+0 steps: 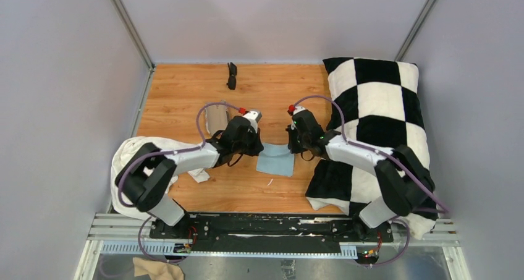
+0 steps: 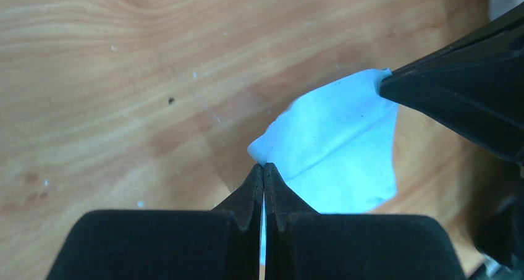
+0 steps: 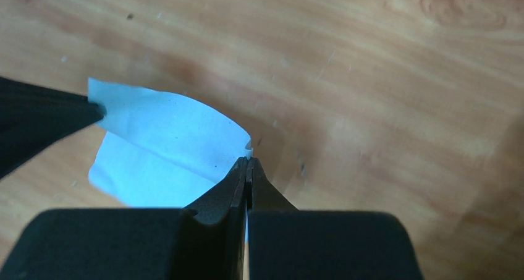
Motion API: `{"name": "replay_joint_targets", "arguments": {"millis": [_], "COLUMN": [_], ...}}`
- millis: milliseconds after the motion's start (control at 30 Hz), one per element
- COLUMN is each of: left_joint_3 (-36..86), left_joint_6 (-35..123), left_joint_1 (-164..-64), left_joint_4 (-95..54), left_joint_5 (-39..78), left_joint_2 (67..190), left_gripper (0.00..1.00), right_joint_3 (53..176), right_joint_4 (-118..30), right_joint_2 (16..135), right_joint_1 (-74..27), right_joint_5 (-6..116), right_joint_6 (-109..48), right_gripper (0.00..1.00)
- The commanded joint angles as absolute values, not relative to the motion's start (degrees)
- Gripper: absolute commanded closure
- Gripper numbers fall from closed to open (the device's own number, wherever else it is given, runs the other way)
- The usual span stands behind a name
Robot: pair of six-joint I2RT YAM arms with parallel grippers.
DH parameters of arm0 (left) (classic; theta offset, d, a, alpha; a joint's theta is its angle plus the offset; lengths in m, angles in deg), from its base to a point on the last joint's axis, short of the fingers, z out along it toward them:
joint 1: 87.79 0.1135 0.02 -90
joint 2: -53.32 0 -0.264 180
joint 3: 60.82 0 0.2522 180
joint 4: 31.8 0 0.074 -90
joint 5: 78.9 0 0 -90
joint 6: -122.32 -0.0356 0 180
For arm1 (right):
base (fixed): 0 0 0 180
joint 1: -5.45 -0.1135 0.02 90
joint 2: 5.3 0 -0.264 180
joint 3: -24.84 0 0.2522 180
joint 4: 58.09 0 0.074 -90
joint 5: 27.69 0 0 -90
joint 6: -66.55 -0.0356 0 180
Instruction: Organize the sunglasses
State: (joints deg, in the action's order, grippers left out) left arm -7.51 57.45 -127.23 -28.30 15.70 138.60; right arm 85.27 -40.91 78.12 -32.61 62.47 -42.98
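Observation:
The black folded sunglasses (image 1: pixel 232 75) lie at the far edge of the wooden table, well away from both grippers. A light-blue square cloth (image 1: pixel 276 160) lies at the table's middle. My left gripper (image 1: pixel 255 145) is shut on its left far corner (image 2: pixel 264 151). My right gripper (image 1: pixel 298 145) is shut on its right far corner (image 3: pixel 244 145). Each wrist view shows the other gripper's tip pinching the opposite corner. The tan-grey case (image 1: pixel 215 119) lies just behind my left gripper, partly hidden by it.
A black-and-white checkered pillow (image 1: pixel 377 107) fills the table's right side. A white towel (image 1: pixel 126 162) lies under my left arm at the left edge. Grey walls close in the table on three sides.

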Motion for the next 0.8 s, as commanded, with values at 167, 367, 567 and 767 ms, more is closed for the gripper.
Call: {"name": "replay_joint_targets", "arguments": {"millis": [167, 367, 567, 767], "left_joint_3": [2.47, 5.69, 12.68, 21.42], "left_joint_6": [53.42, 52.7, 52.08, 50.16], "left_joint_1": [-125.21, -124.07, -122.62, -122.32], "left_joint_4": [-29.47, -28.02, -20.6, -10.31], "left_joint_5": [11.91, 11.19, 7.76, 6.32], "left_joint_2": [151.62, 156.46, 161.15, 162.15], "left_gripper": [1.0, 1.0, 1.0, 0.5], "right_joint_3": [94.67, 96.09, 97.7, 99.86], "right_joint_4": [-46.35, -47.13, -46.65, -42.66], "right_joint_2": [91.47, 95.09, 96.65, 93.69], "right_joint_1": [-27.8, -27.55, -27.17, -26.56], "right_joint_5": [63.65, 65.39, 66.63, 68.94], "right_joint_6": [-38.55, -38.36, -38.78, -38.9], "right_gripper": [1.0, 1.0, 0.99, 0.5]}}
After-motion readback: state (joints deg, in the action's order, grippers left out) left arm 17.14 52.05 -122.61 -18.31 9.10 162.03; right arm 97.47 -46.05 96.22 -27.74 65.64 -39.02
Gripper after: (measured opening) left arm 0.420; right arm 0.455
